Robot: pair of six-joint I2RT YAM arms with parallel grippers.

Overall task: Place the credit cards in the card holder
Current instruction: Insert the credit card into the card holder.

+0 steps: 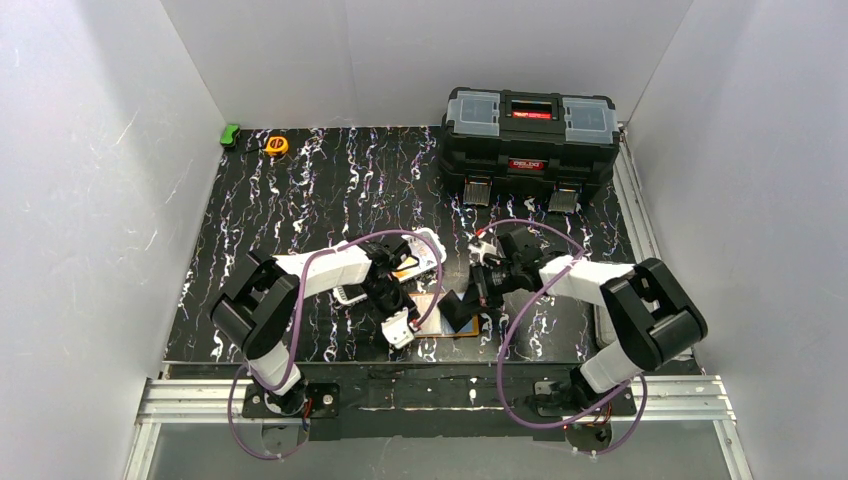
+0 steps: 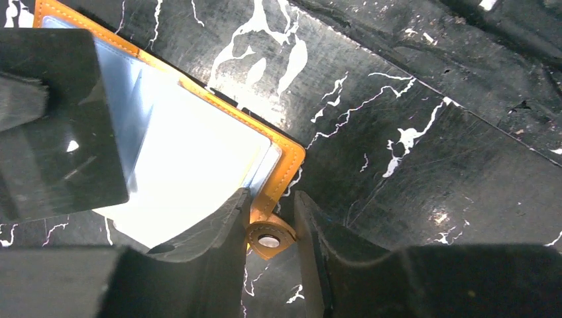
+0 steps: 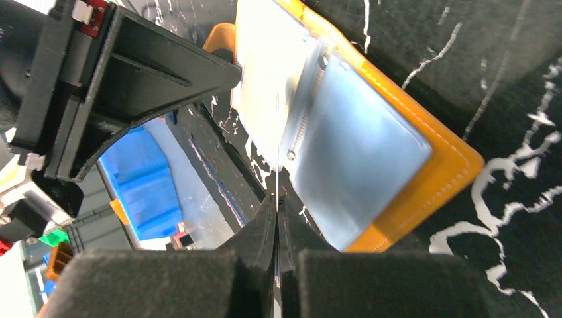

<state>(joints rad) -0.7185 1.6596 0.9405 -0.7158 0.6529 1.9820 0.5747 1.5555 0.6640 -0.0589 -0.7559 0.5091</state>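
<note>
on the near side of the black toolbox [image 1: 530,140], well apart from it and close to the arms, the card holder [image 3: 391,199] lies open and flat on the worktop [image 1: 330,190]. its clear grey-blue pockets face up.

the right end effector [image 3: 277,205] is squeezed shut on a thin black credit card [image 3: 268,79]. it holds the card by one edge, and the other end seems to sit at the mouth of a pocket. i cannot tell how far in it is, because a big white shine covers that spot.

the left end effector [image 2: 272,205] has a small gap between its jaws. the snap tab [image 2: 268,240] of the card holder sits in that gap. the jaws look closed on the tab and seem to squeeze it.

the card is light, stiff and smooth, so i think it can slip or twist if the hold is loose. the best place to hold it is the end away from the pocket, so the rest is free to slide in. the card holder is soft and light too, so i think it will scoot along the worktop when the card pushes on it. holding it by the tab or the orange rim should stop that. the clear pocket is floppy, so the card should go in flat and slow.
</note>
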